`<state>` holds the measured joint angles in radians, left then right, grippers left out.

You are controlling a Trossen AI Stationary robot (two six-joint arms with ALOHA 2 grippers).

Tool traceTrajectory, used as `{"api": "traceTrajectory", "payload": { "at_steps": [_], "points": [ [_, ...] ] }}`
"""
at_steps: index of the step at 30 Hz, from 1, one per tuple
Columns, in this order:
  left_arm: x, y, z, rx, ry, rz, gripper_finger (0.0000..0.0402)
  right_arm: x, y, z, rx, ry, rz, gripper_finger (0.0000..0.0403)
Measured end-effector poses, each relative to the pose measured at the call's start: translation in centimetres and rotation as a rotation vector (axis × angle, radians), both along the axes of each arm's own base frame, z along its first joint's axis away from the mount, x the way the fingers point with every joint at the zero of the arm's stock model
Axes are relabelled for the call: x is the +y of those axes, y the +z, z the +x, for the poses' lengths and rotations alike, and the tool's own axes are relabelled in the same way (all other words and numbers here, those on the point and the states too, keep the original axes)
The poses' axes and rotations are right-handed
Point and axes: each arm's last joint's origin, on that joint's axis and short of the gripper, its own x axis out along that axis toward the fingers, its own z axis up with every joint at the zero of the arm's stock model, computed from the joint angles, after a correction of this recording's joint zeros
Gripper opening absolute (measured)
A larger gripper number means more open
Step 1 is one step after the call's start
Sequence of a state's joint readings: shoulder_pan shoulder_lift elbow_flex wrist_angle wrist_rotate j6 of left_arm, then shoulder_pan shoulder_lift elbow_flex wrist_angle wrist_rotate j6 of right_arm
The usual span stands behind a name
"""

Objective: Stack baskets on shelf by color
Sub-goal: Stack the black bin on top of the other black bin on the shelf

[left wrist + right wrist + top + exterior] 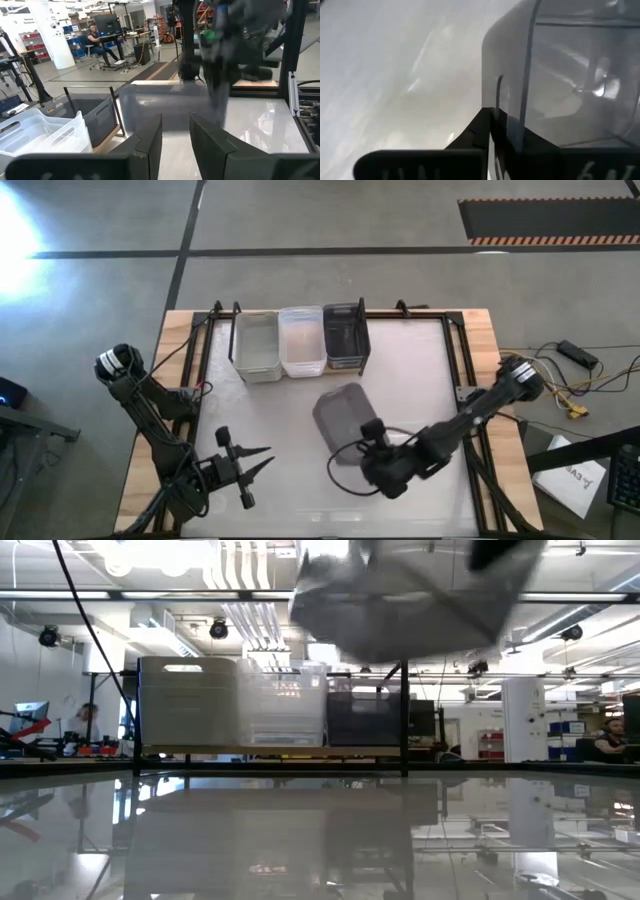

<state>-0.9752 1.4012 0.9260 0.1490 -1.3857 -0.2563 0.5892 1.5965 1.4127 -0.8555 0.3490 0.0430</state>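
A grey basket hangs over the middle of the white table with my right gripper shut on it; in the low view the grey basket is tilted, high above the tabletop. On the wooden shelf at the far edge, three baskets stand in a row on their bottoms: a whitish one, a clear one and a dark grey one. My left gripper waits near the table's near left, level and open, with nothing between its fingers. My right gripper holds the grey basket by the wall at its near end. One finger is outside the wall and the other inside. The fingers come slanting down from the table's near right. The basket is lifted clear of the table and tilted.
Black frame bars run along the table's sides, and cables lie off its right edge. Bare white tabletop lies between the shelf and my grippers. A person sits at a desk far behind.
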Motion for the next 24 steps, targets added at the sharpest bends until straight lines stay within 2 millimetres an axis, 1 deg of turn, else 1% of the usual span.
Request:
{"api": "traceTrajectory", "payload": {
  "at_steps": [3, 5, 7, 8, 11, 14, 16, 18, 21, 24],
  "points": [
    [-0.2, -0.3, 0.1, 0.007, 0.0, 0.009, 0.0083, -1.2, 3.3, -0.4, -0.133, -0.005, -0.057, 0.0009],
    [-0.3, -0.6, 0.2, 0.012, 0.0, 0.017, 0.0083, -2.8, 5.3, -0.2, -0.215, -0.02, -0.102, 0.0009],
    [-0.5, -0.9, 0.3, 0.019, 0.0, 0.027, 0.0083, -5.1, 7.1, 0.4, -0.297, -0.046, -0.114, 0.0009],
    [-0.6, -1.1, 0.4, 0.023, -0.001, 0.033, 0.0083, -6.5, 7.8, 0.8, -0.333, -0.064, -0.116, 0.0009],
    [-0.8, -1.5, 0.5, 0.029, -0.002, 0.041, 0.0083, -11.5, 9.0, 1.7, -0.387, -0.096, -0.081, 0.0008],
    [-0.6, -1.3, 0.8, 0.001, 0.029, 0.006, 0.0083, -17.2, 9.3, 2.6, -0.406, -0.155, 0.003, 0.0008],
    [-0.1, -0.9, 1.1, -0.027, 0.066, -0.033, 0.0083, -20.7, 8.8, 3.2, -0.403, -0.2, 0.059, 0.0008],
    [0.9, -0.2, 1.6, -0.043, 0.1, -0.053, 0.0083, -23.5, 8.2, 3.6, -0.397, -0.231, 0.107, 0.0008],
    [2.8, 0.9, 2.4, -0.048, 0.159, -0.051, 0.0083, -26.1, 6.9, 3.8, -0.347, -0.288, 0.122, 0.0008],
    [5.7, 2.6, 3.3, -0.041, 0.185, -0.043, 0.0083, -27.5, 5.9, 3.7, -0.287, -0.305, 0.16, 0.0008]
  ]
}}
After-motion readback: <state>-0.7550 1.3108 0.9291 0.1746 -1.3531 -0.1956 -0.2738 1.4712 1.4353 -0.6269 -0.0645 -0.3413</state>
